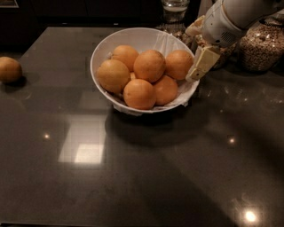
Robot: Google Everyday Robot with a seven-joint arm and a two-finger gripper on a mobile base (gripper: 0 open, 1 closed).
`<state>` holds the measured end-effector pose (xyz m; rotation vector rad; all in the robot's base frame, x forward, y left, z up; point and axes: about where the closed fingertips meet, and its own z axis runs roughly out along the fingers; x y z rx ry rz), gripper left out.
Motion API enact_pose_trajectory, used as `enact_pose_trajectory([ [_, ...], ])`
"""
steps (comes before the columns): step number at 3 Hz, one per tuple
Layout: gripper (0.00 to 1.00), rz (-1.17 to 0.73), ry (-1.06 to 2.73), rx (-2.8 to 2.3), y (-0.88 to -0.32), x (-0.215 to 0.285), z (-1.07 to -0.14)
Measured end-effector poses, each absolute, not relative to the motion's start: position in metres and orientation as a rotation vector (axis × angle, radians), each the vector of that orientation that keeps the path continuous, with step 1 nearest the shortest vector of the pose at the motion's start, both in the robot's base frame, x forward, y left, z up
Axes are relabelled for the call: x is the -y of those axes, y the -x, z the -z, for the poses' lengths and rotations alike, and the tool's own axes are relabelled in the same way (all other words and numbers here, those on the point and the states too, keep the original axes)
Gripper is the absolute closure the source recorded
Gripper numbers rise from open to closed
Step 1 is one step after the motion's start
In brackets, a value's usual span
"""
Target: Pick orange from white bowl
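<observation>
The white bowl (104, 48) with a crinkled paper lining stands at the middle back of the dark table. It holds several oranges, with one orange (149, 65) on top in the middle and another (179, 63) at the right side. My gripper (198, 66) hangs at the bowl's right rim, right beside that right-hand orange, with both cream fingers (202, 62) showing. It holds nothing that I can see.
A loose orange (9, 69) lies at the table's far left edge. Clear glass jars of grains (262, 42) stand behind the gripper at the back right, and another jar (174, 11) stands behind the bowl.
</observation>
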<state>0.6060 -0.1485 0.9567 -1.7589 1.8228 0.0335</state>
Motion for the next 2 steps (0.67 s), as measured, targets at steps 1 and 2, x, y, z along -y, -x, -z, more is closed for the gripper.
enact_pose_trajectory([
  [1, 0.32, -0.042, 1.783, -1.807, -0.6128, 0.1483, -0.9515],
  [2, 0.29, -0.051, 1.812, -1.77, -0.613, 0.1418, -0.9534],
])
